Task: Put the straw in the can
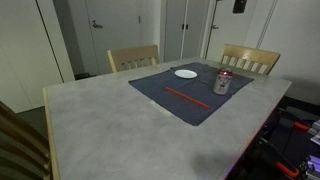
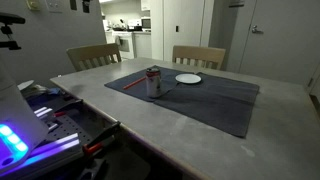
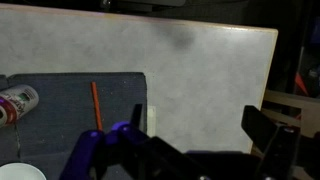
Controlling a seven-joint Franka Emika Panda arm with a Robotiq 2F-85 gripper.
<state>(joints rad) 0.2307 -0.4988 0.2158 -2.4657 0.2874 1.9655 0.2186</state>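
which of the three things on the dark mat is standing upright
The silvery can with red marking: it alone stands tall. The red straw lies flat on the mat, and the white plate sits low and flat.

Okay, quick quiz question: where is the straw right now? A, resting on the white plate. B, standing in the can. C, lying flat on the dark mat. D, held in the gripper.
C: the straw lies flat on the dark mat, apart from the can and not in it.
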